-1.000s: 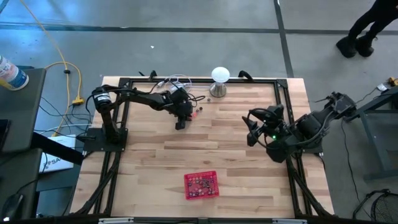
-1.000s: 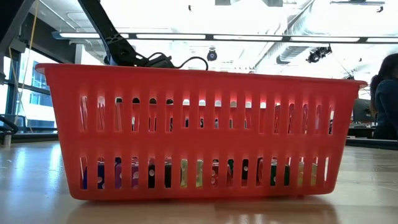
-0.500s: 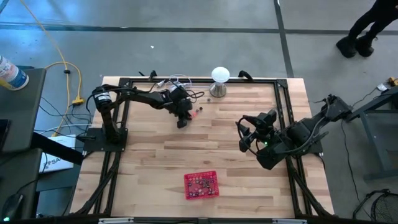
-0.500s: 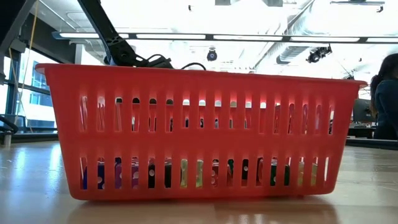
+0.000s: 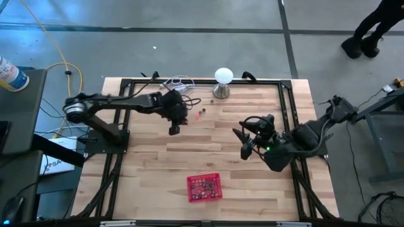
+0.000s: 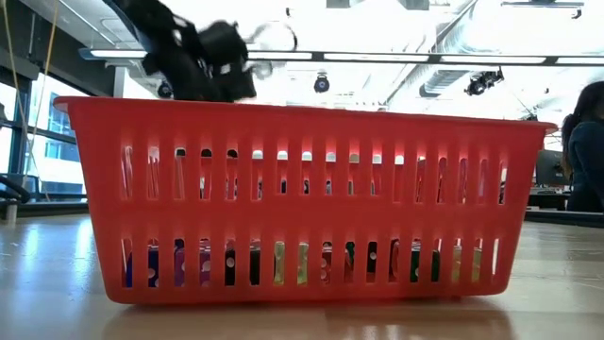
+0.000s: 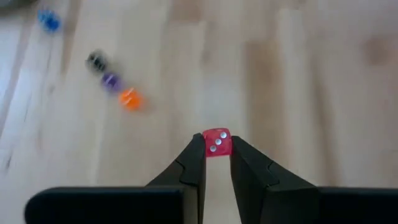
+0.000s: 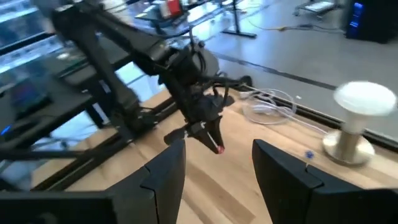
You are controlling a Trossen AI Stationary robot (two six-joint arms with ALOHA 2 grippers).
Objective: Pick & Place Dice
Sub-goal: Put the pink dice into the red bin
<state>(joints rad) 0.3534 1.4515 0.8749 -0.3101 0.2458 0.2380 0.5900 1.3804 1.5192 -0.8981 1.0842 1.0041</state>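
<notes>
Up close, my left hand point(image 7: 216, 163) pinches one red die point(image 7: 216, 142) above the surface point(image 7: 298, 74). Past it I count four loose dice point(image 7: 129, 99): orange, purple, dark, blue. Right hand point(image 8: 214, 163) hangs spread mid-surface. One red basket point(image 5: 204, 187) near front edge.

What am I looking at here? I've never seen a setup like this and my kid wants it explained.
These are four cameras on one two-armed robot at a wooden table. The picture from above shows both arms. One camera sits at table height right behind a red mesh basket, where coloured dice already lie. Each wrist carries a camera looking past its own two fingers. The left gripper is pinching a red die between its fingertips, lifted off the wood, while a few loose dice lie on the table beyond. The right gripper waits open, facing the other arm. At the table's far edge stands a metal stand with a flat, round white top.
</notes>
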